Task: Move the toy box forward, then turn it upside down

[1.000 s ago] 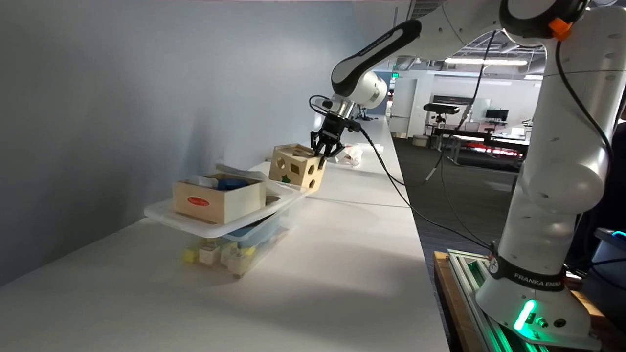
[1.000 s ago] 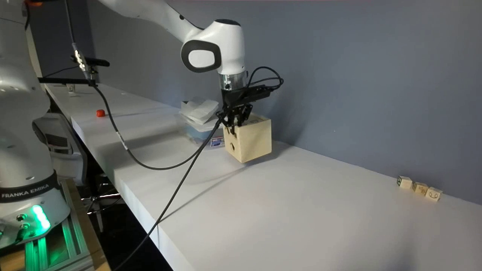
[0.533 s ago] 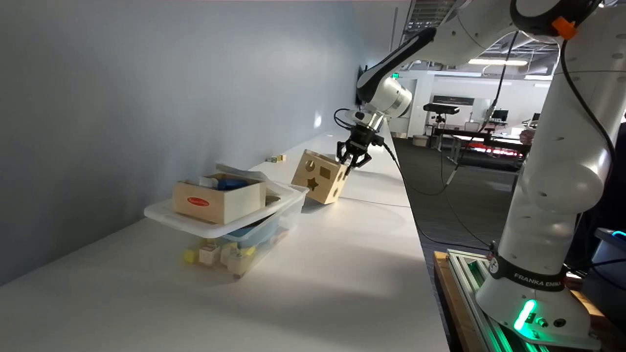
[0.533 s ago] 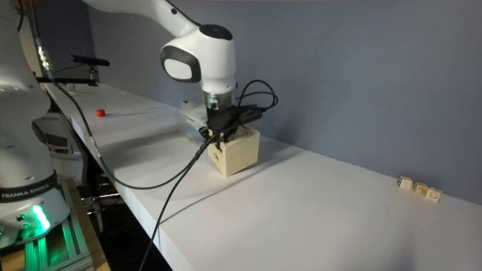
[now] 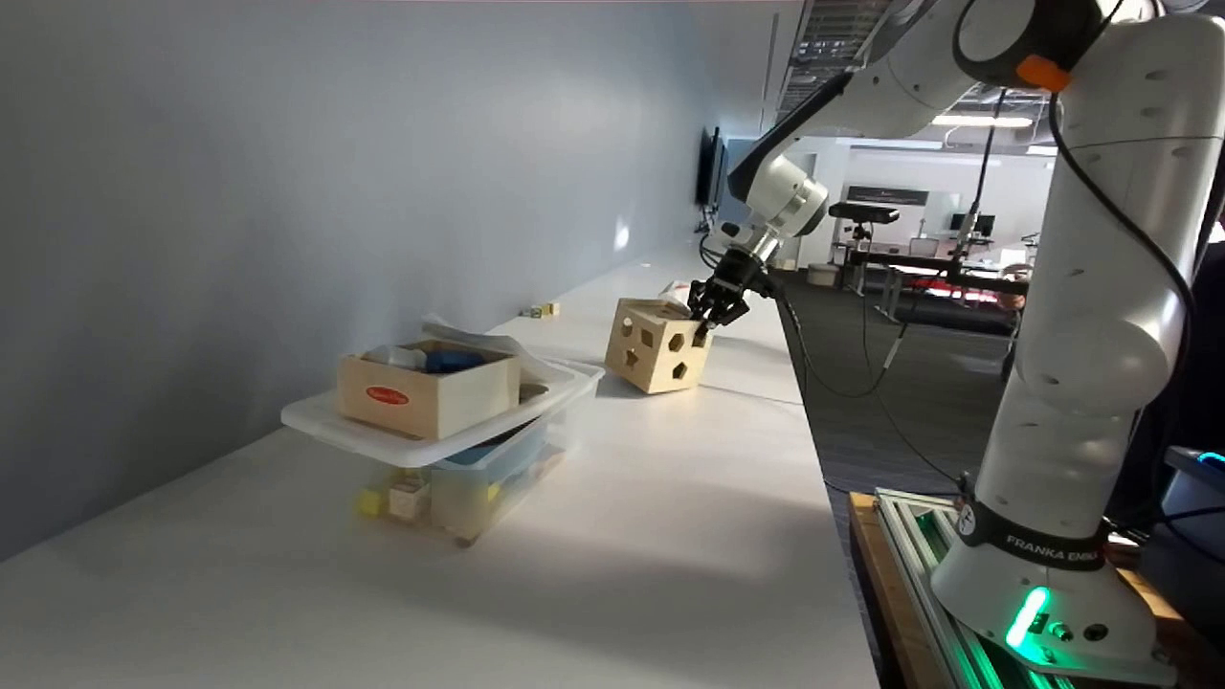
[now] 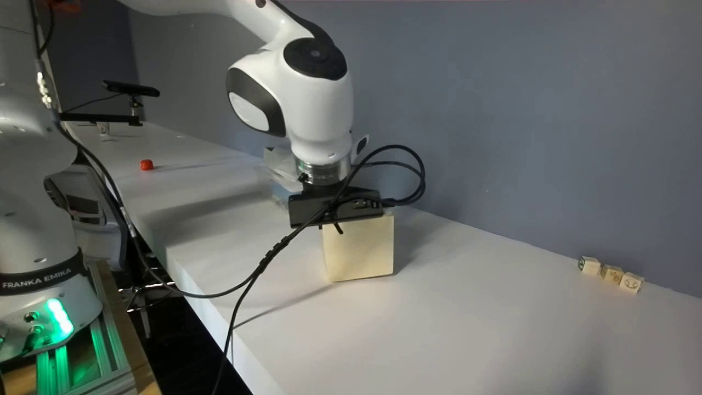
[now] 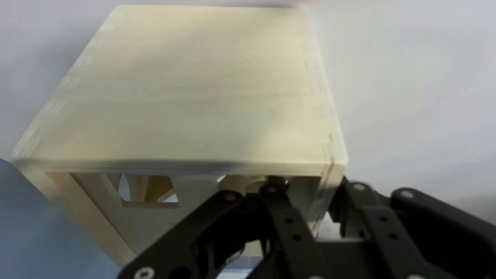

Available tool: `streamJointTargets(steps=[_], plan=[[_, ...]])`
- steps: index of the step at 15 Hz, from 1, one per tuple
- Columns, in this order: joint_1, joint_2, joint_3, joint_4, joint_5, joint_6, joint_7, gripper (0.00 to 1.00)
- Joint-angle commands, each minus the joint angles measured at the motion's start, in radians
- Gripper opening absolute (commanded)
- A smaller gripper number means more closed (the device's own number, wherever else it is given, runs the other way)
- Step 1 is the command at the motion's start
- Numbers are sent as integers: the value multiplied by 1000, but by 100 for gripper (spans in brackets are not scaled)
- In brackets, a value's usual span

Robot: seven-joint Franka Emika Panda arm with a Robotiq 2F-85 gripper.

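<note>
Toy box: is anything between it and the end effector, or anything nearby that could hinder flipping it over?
Nothing visible stands between them: the end effector grips the toy box directly. Nothing visible blocks the flip either, though the tub is nearby and the cables might snag.

In both exterior views you can read FRANKA EMIKA, white capitals on the black band round the base of your white robot arm. The red oval label on the open, light-tan wooden box is too small to read, as are the marks on three small, pale wooden cubes.
</note>
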Motion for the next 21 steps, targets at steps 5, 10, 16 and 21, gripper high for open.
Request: streamJointTargets(steps=[5,10,16,21], plan=[[35,70,74,196,-5,-80,393,76],[81,6,109,283,-54,-107,646,100],[216,12,195,258,-350,181,1126,100],[354,20,160,257,-649,172,1531,100]])
